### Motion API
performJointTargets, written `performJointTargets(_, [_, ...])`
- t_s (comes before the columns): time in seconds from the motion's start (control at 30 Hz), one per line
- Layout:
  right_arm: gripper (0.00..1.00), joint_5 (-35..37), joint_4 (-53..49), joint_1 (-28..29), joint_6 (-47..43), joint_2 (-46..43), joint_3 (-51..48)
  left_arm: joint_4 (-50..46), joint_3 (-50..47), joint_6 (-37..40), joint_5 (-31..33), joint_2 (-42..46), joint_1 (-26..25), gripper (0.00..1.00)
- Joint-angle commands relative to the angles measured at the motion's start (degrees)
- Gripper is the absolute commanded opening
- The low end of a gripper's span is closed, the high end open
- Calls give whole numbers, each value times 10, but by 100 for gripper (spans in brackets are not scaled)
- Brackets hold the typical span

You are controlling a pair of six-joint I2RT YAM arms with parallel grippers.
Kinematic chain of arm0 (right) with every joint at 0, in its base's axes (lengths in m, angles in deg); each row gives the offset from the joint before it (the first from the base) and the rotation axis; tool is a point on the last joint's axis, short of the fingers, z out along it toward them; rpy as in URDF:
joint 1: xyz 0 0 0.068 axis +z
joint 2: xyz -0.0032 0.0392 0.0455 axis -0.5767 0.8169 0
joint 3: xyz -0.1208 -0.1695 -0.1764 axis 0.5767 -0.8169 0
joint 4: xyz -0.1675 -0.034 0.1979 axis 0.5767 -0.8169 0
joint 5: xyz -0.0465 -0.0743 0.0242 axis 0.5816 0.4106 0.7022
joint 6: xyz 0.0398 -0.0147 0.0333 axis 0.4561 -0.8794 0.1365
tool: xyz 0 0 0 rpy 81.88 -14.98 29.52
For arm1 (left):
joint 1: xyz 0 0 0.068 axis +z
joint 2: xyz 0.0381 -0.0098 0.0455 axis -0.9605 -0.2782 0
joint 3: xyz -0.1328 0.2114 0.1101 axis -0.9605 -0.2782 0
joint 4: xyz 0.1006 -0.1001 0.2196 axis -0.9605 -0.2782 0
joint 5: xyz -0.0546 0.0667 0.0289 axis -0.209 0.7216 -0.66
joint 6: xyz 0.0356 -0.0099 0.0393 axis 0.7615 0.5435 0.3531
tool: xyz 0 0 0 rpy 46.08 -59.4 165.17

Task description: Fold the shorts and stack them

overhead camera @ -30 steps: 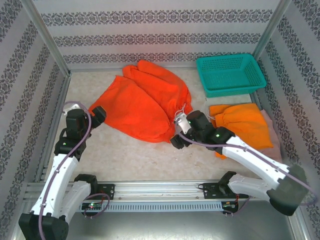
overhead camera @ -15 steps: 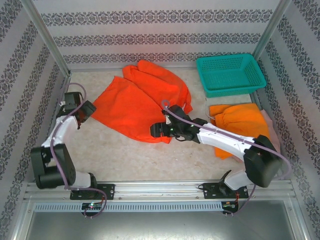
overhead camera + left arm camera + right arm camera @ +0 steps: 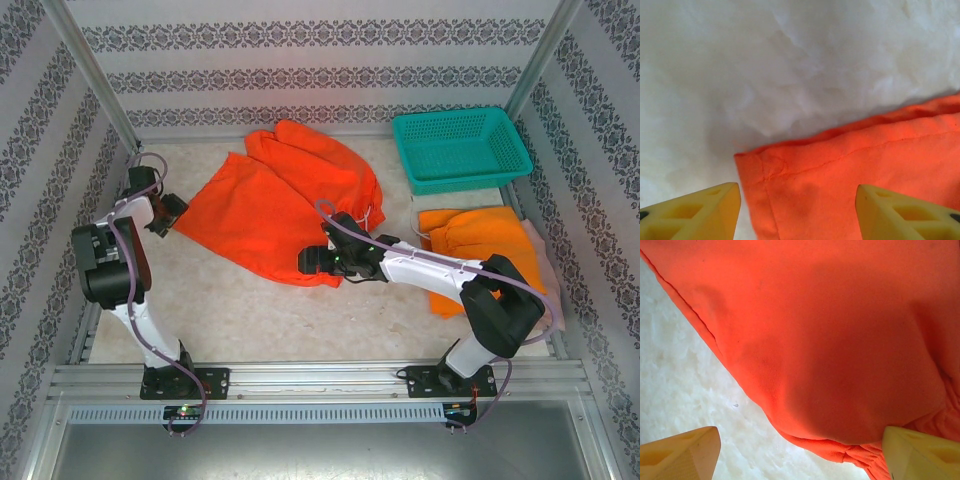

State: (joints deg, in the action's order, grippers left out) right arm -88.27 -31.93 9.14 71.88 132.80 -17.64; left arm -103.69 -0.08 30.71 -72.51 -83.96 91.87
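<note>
Both arms had swung to opposite edges of the orange shorts (image 3: 270, 215); left gripper (image 3: 797, 210) and right gripper (image 3: 800, 450) held fingers apart. We judged folding was starting: pinch both hems next.

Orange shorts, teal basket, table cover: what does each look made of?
Orange shorts: soft matte cloth; a stitched hem and limp folds show in the left wrist view. Basket: rigid plastic, probably moulded, with open mesh walls and a faint sheen. Table cover: likely off-white vinyl; the wrist views show a smooth, marbled surface, though blurred.
</note>
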Motion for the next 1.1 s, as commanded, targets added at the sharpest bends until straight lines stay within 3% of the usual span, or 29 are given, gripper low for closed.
performJointTargets(0.0, [84, 5, 6, -9, 1, 7, -4, -44, 28, 14, -7, -22, 5, 60])
performJointTargets(0.33, [84, 22, -27, -26, -57, -22, -14, -81, 57, 11, -11, -67, 4, 46])
performJointTargets(0.43, [84, 38, -71, -21, -145, -33, 5, -86, 66, 11, -22, -82, 3, 31])
performJointTargets(0.5, [84, 75, -127, -8, -234, -34, 30, -92, 72, 10, -34, -88, 3, 12])
performJointTargets(0.57, [84, 117, -172, 9, -311, -30, 48, -80, 61, 4, -35, -73, 3, 0])
performJointTargets(0.67, [82, 170, -205, 28, -390, -16, 58, -58, 32, -3, -33, -21, 3, 0])
performJointTargets(0.8, [73, 205, -217, 69, -432, 10, 67, -62, 5, 0, -33, 58, 3, 0])
performJointTargets(0.93, [64, 233, -217, 112, -445, 40, 72, -67, -22, 1, -28, 121, 3, 0])
performJointTargets(1.07, [58, 246, -233, 118, -444, 75, 78, -69, -40, 4, -22, 154, 3, 0])
